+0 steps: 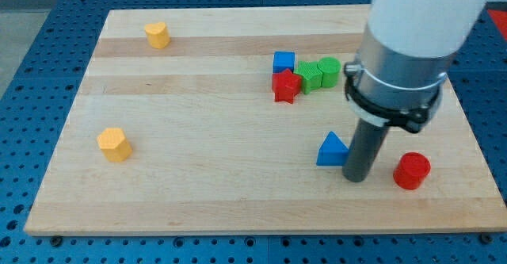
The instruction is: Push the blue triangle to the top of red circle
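My tip (356,177) stands between triangle (332,151) and circle (412,171).

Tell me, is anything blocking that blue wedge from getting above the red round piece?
Only my tip itself: it stands between the blue triangle and the red circle. No other block lies there.

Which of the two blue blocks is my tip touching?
The blue triangle: my tip sits right at its right-hand edge. The blue cube is far up the board, in the cluster with the red star.

A pale wooden board (198,177) lies on a blue perforated table (32,26) under even light.
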Controlling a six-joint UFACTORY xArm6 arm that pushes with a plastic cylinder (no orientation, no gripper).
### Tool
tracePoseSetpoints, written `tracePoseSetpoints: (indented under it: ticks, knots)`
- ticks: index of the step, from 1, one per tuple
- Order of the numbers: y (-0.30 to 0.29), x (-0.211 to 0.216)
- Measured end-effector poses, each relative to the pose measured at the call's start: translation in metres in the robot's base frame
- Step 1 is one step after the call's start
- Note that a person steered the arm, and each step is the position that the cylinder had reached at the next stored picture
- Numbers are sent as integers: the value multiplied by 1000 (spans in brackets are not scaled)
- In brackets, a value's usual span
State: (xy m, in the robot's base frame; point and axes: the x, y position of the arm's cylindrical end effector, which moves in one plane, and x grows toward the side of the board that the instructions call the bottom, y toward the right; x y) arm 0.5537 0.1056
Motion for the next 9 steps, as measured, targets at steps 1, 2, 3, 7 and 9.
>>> tracePoseSetpoints:
  ticks: [1, 2, 3, 7, 9]
  knots:
    - [-57, 6]
    - [-88, 3]
    - [-78, -25]
    - [49, -39]
    - [-13, -52]
